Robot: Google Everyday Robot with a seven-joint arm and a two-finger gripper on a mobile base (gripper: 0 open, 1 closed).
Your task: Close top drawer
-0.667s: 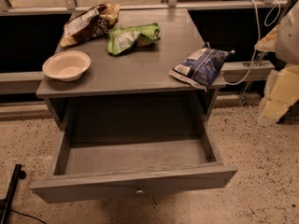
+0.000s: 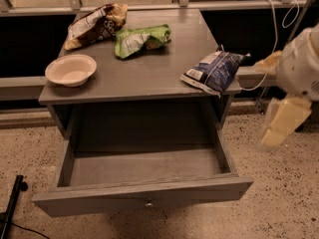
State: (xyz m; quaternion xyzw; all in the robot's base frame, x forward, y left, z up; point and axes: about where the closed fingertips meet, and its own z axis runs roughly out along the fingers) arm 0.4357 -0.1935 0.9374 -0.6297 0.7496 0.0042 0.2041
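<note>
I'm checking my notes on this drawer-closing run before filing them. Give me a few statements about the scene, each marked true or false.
1. The top drawer stands pulled out. True.
2. The hand grips the knob of the drawer. False: the hand hangs off to the right of the table, apart from the drawer.
3. The white bowl sits on the left side of the tabletop. True.
4. The blue bag lies inside the drawer. False: it lies on the tabletop, at its right edge.
5. The green bag lies beside the brown bag at the back of the tabletop. True.
</note>
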